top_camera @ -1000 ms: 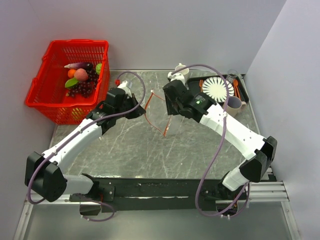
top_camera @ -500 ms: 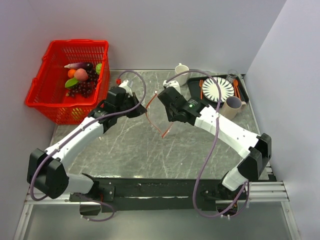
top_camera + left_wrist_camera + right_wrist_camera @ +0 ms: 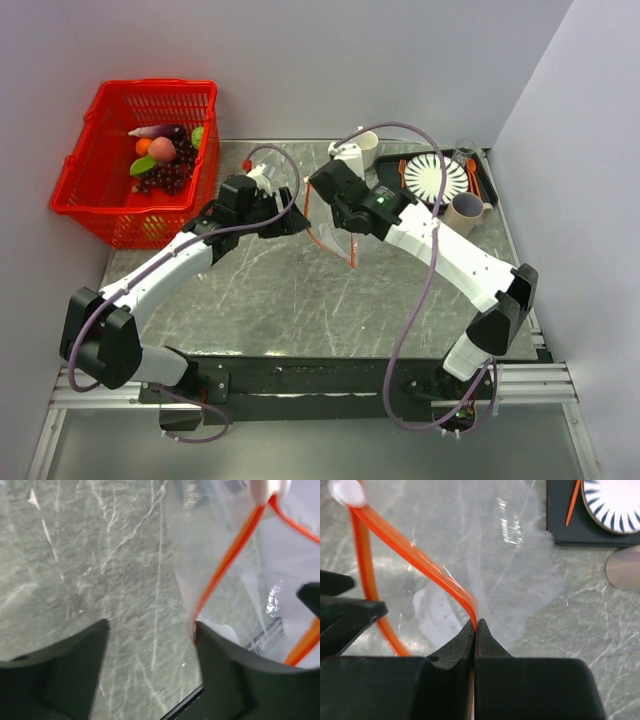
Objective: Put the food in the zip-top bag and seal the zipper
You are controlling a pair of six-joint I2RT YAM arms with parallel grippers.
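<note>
- Table [image 3: 300, 300]: grey marbled top with pale veins, pale walls on three sides.
- Red basket [image 3: 95, 205]: mesh plastic with a handle, far left, at the table's left edge.
- Black tray [image 3: 487, 178]: far right corner of the table; its corner also shows in the right wrist view [image 3: 570, 535].
- Plate [image 3: 436, 177]: white with dark radial stripes, lying on the tray.
- Orange cutlery: one piece left of the plate [image 3: 402, 170], one right of it [image 3: 472, 175], both on the tray.
- Beige cup [image 3: 464, 211]: upright at the tray's near edge, handle pointing right.
- White mug [image 3: 363, 148]: far edge of the table, left of the tray, partly hidden.
- Clear glass [image 3: 464, 152]: far end of the tray, hard to make out.
</note>
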